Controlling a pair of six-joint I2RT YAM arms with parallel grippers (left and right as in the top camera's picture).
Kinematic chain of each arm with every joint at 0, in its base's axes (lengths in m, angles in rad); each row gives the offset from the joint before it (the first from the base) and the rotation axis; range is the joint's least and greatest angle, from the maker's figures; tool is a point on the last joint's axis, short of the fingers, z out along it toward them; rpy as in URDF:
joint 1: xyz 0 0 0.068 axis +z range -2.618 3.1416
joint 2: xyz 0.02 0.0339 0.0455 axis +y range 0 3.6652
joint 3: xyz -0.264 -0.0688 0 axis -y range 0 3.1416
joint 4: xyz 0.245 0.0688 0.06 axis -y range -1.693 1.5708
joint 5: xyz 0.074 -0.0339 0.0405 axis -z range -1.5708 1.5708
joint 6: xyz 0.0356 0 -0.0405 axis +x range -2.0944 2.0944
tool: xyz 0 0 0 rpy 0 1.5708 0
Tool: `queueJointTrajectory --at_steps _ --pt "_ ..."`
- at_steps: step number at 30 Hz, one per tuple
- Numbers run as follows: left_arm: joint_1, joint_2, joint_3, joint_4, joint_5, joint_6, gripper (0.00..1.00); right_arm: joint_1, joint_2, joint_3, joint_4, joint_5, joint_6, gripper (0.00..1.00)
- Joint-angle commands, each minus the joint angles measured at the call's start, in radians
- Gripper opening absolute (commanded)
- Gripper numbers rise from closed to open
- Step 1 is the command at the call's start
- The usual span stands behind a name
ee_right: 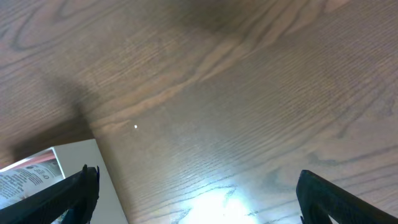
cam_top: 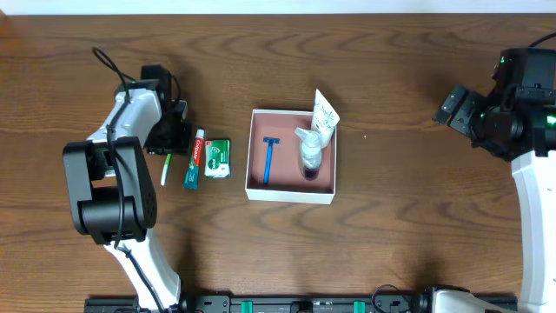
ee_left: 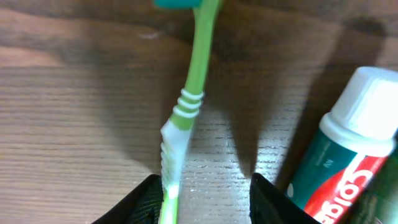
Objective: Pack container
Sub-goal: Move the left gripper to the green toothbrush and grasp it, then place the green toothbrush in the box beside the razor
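Observation:
The container (cam_top: 291,195), a shallow white-walled box with a reddish-brown floor, sits mid-table. It holds a blue razor (cam_top: 269,159), a clear bottle (cam_top: 310,152) and a white tube (cam_top: 324,116). A green toothbrush (cam_top: 165,169), a toothpaste tube (cam_top: 195,161) and a green box (cam_top: 218,158) lie to its left. My left gripper (cam_top: 168,139) is low over the toothbrush (ee_left: 186,112). Its jaws (ee_left: 205,193) are open, with the handle running between them against the left finger. The toothpaste (ee_left: 348,162) lies just right of the right finger. My right gripper (cam_top: 456,106) is open and empty at the far right.
In the right wrist view, the open jaws (ee_right: 199,186) hang over bare wood. The container's white corner (ee_right: 81,162) and the tube's printed label (ee_right: 31,177) show at the lower left. Both arm bases stand at the front table edge.

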Motion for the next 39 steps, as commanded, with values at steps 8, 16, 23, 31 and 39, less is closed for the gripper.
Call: queueJointTrajectory --at_steps 8,16,23,31,39 --pt "0.0 0.003 -0.04 0.018 0.003 0.006 0.21 -0.008 0.0 0.002 0.0 0.0 -0.002 0.99" --pt "-0.003 -0.058 0.011 -0.066 0.003 -0.014 0.06 -0.008 0.0 0.002 0.0 0.001 -0.002 0.99" --pt "-0.069 -0.274 0.067 -0.114 0.023 -0.093 0.06 -0.008 0.0 0.002 0.0 0.0 -0.002 0.99" --pt "-0.312 -0.539 0.068 -0.109 0.132 -0.209 0.06 -0.008 0.0 0.002 0.0 0.0 -0.002 0.99" --pt "-0.523 -0.507 0.009 -0.024 0.077 -0.43 0.06 -0.008 0.0 0.002 0.0 0.0 -0.002 0.99"
